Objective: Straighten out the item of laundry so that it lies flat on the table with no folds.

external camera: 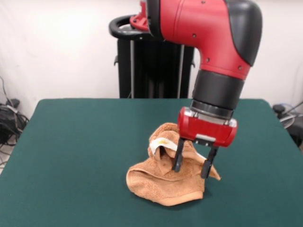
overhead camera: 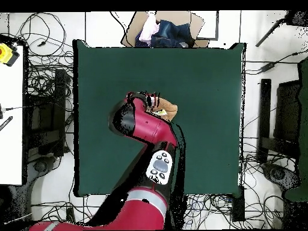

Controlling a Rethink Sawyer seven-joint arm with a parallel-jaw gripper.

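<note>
The end effector (external camera: 192, 165) stood with fingers spread apart over the bunched towel (external camera: 165, 182), heaped on the bench (external camera: 71, 151).

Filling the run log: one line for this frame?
arm: over table centre | gripper: open, fingers above towel | orange-tan terry towel: crumpled heap, white label up | green felt table

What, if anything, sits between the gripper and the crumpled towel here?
Nothing visible does. The gripper is still above the towel, its open jaws standing over the bunched cloth. Around the towel, only the bare green table shows.
</note>
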